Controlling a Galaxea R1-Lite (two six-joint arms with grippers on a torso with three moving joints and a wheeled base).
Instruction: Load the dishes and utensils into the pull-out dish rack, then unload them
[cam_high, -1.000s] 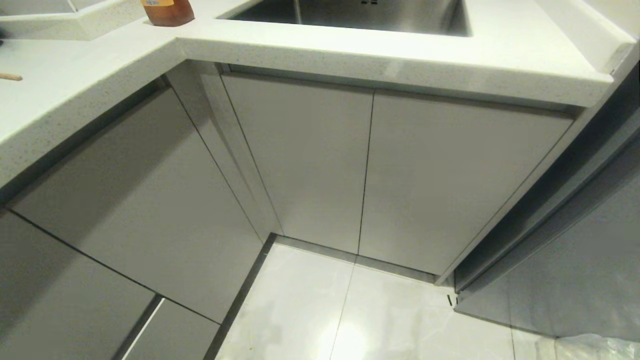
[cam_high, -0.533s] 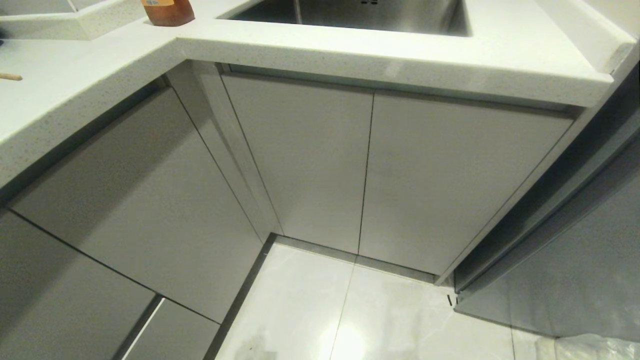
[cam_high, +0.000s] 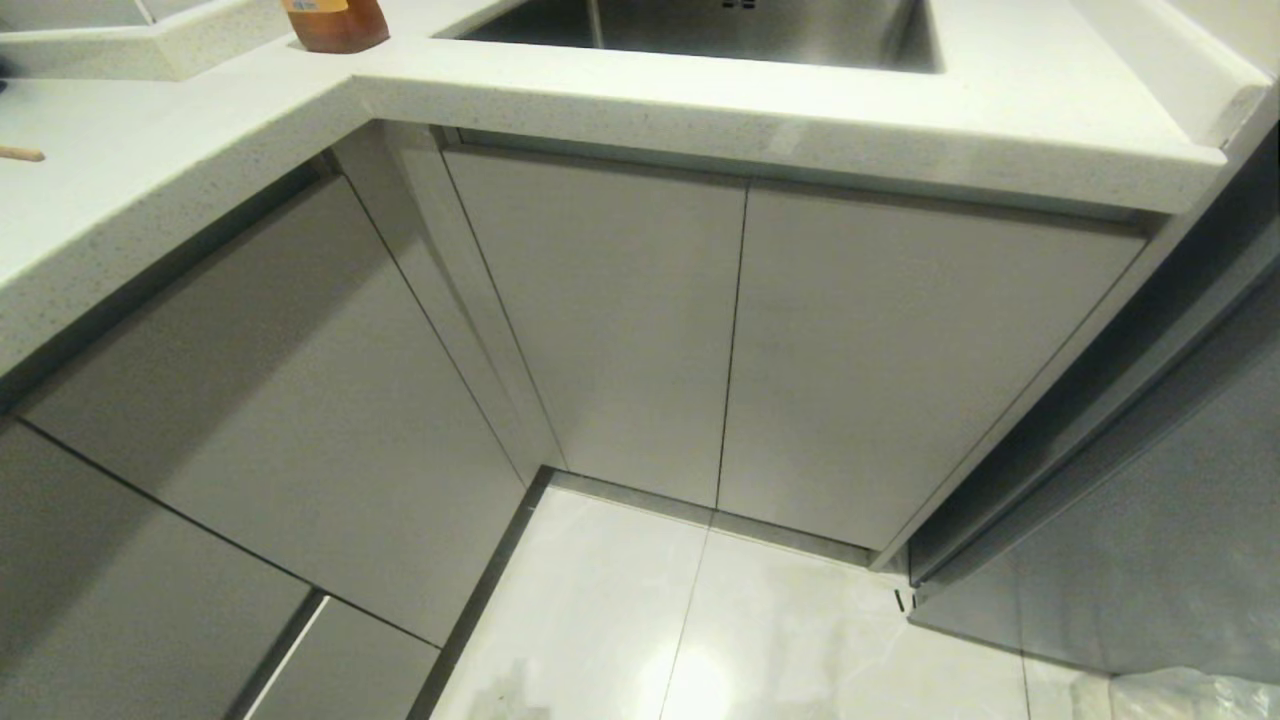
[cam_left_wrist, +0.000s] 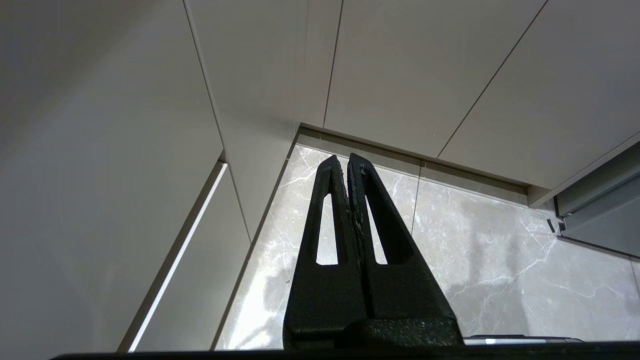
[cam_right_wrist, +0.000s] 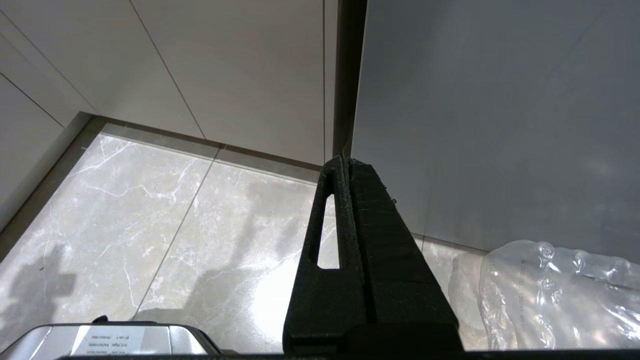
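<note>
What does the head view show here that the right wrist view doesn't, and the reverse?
Only the head view shows the white countertop, the steel sink, an amber bottle and a wooden stick end at the left edge. Only the right wrist view shows the right hand, shut and empty, above the floor, plus a metal robot part. Both show the closed cabinet doors, the marble floor tiles and crinkled clear plastic.

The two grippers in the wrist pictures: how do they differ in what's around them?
The left gripper points at the cabinet corner where the door fronts meet the marble floor; the right gripper points at a dark gap beside a grey panel. Crumpled clear plastic lies near the right gripper, none near the left. Both are black, shut and empty, low over the floor.
</note>
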